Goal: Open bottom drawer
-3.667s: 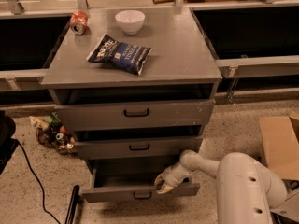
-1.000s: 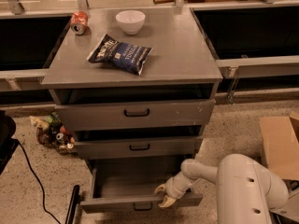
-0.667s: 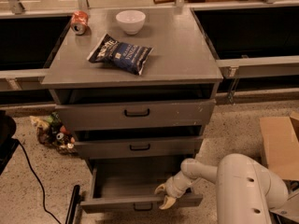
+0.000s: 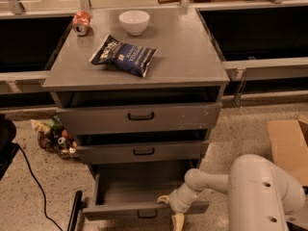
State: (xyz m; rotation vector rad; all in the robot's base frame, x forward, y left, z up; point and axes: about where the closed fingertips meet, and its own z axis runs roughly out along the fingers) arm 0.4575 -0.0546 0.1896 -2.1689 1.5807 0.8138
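Currently the bottom drawer (image 4: 137,186) stands pulled well out of the grey cabinet (image 4: 192,57). Its inside is in view, and its narrow front panel is the foremost part, low in the camera view. The small black bar handle (image 4: 147,214) sits at the panel's centre. The gripper (image 4: 172,210) is at the right part of that front panel, at its top edge, just right of the handle. It is open, not clamped on the panel. The white arm (image 4: 211,182) reaches in from the lower right. Above, the middle drawer (image 4: 144,152) and top drawer (image 4: 141,117) sit further back. On the cabinet top lie a blue chip bag (image 4: 122,55), a white bowl (image 4: 134,21) and a red can (image 4: 81,23) on its side.
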